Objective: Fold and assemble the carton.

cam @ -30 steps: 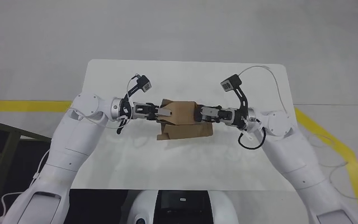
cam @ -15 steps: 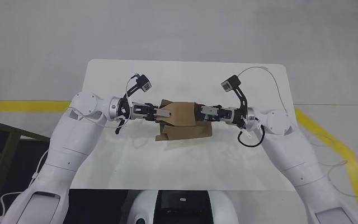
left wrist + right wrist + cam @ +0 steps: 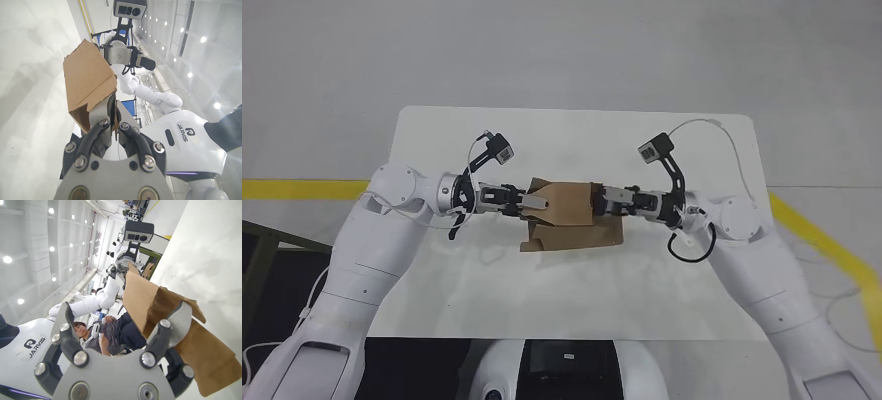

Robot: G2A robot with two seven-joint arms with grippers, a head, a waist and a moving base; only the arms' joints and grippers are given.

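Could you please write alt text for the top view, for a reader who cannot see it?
A partly folded brown carton is above the middle of a white table, between the robot's two arms. The left gripper is shut on one end; the right gripper, open, touches the opposite end.

Layout: the carton (image 3: pixel 572 213) is above mid-worktop (image 3: pixel 442 290), long axis left-right, between the two tools. At its left end is the left tool (image 3: pixel 535 200), both fingers pinched onto a flap edge. At its right end is the right tool (image 3: pixel 595 202): one finger (image 3: pixel 179 317) lies against the carton, the other stands well apart from it in free air. The arms come in from opposite sides, roughly in line with each other. The carton's underside is clear of the worktop. A floor stripe (image 3: pixel 302 188) runs off beyond the worktop's left and right sides.
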